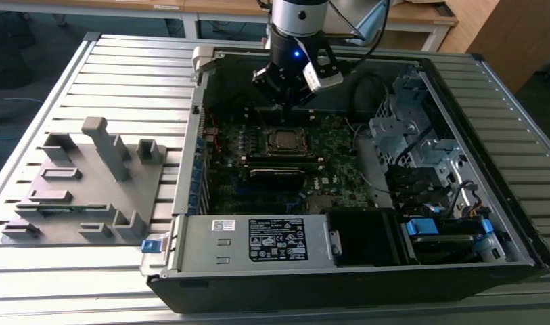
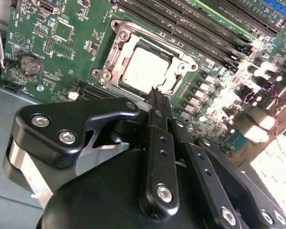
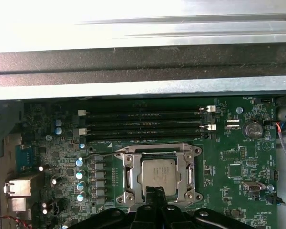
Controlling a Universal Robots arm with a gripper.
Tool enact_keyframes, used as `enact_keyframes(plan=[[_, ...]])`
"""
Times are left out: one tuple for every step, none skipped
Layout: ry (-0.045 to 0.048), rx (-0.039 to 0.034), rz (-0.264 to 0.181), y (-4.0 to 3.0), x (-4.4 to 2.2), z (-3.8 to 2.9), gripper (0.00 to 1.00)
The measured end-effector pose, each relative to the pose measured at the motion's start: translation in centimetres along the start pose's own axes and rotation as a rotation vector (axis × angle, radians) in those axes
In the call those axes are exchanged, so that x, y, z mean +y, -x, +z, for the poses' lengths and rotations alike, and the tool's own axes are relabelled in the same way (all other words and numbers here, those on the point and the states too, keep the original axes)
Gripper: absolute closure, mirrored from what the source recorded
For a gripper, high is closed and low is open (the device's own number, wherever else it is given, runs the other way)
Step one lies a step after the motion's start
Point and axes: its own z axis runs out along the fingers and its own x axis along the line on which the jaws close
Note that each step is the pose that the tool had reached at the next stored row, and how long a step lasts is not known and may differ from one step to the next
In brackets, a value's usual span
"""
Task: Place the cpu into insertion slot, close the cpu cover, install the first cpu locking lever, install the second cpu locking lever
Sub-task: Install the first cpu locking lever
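The cpu (image 3: 157, 176) lies flat in the insertion slot (image 1: 284, 141) on the green motherboard, its silver top (image 2: 145, 69) showing. The cpu cover (image 3: 128, 172) is down around it, and its metal frame (image 2: 115, 50) rims the chip. My gripper (image 1: 285, 101) hangs just above the board at one edge of the socket. In both wrist views its black fingers come together to one tip (image 2: 155, 91) (image 3: 155, 191) with nothing between them. That tip stands over the rim of the cover next to the cpu; I cannot tell whether it touches.
The open computer case (image 1: 491, 74) walls in the board. Long black memory slots (image 3: 143, 125) run beside the socket. A power supply (image 1: 256, 240) and drive cages (image 1: 410, 135) crowd the case. A grey fixture (image 1: 85, 183) stands on the slatted table at the exterior view's left.
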Motion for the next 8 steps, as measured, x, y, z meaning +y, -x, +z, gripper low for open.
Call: enact_keyframes(plan=[[-0.0002, 0.0002, 0.0, 0.0, 0.0, -0.07, 0.9], [-0.0002, 0.0001, 0.0, 0.0, 0.0, -0.07, 0.9], [-0.0002, 0.0002, 0.0, -0.05, -0.01, -0.07, 0.9], [-0.0002, 0.0001, 0.0, -0.1, -0.01, -0.07, 0.9], [-0.0002, 0.0001, 0.0, -0.1, -0.01, -0.07, 0.9], [-0.0002, 0.0002, 0.0, -0.11, -0.01, -0.07, 0.9], [-0.0003, 0.0001, 0.0, -0.11, -0.01, -0.07, 0.9], [-0.0002, 0.0002, 0.0, -0.11, -0.01, -0.07, 0.9]])
